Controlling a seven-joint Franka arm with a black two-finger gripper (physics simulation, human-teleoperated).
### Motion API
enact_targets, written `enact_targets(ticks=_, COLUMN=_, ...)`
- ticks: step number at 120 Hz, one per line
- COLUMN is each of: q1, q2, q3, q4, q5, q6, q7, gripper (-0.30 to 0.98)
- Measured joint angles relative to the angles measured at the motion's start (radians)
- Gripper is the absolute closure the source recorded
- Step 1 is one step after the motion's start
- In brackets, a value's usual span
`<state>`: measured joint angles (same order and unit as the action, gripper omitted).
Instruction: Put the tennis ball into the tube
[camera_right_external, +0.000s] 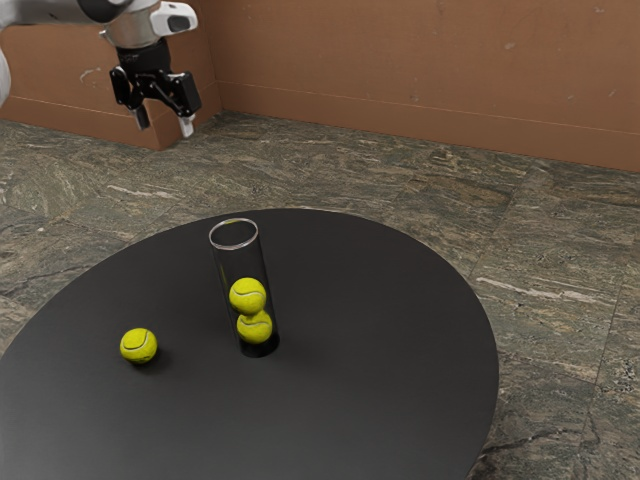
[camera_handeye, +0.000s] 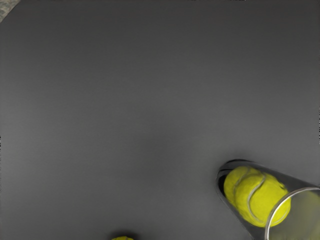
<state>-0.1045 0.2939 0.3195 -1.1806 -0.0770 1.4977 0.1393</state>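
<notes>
High over the table's far edge, at the exterior view's upper left, my gripper is open and holds nothing. A loose yellow tennis ball lies on the table to the exterior view's left of the tube. The clear tube stands upright with its mouth up. Two balls are stacked inside, an upper one and a lower one. In the wrist view the tube's rim, the balls in it and a sliver of the loose ball appear.
The round black table carries the tube and the loose ball. Marbled floor surrounds it, and a brown wall runs behind. The tall tube rises close beside the loose ball.
</notes>
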Motion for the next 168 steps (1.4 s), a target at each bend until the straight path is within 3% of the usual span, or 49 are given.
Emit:
enact_targets(ticks=19, q1=0.0, q2=-0.02, q3=0.011, q4=-0.023, q5=0.008, q6=-0.027, q7=0.011, gripper=0.0)
enact_targets(ticks=35, q1=0.005, q2=-0.162, q3=0.029, q4=-0.247, q5=0.068, q6=-0.013, q7=0.02, gripper=0.0)
enact_targets(ticks=55, q1=0.028, q2=-0.216, q3=0.104, q4=-0.402, q5=0.123, q6=0.019, q7=0.025, gripper=0.0)
enact_targets(ticks=84, q1=0.009, q2=-0.223, q3=0.106, q4=-0.617, q5=0.123, q6=0.232, q7=0.036, gripper=0.0)
enact_targets(ticks=119, q1=0.011, q2=-0.442, q3=0.054, q4=-0.928, q5=0.109, q6=0.432, q7=-0.016, gripper=0.0)
enact_targets(ticks=168, q1=0.014, q2=-0.353, q3=0.051, q4=-1.094, q5=0.13, q6=0.691, q7=-0.062, gripper=0.0)
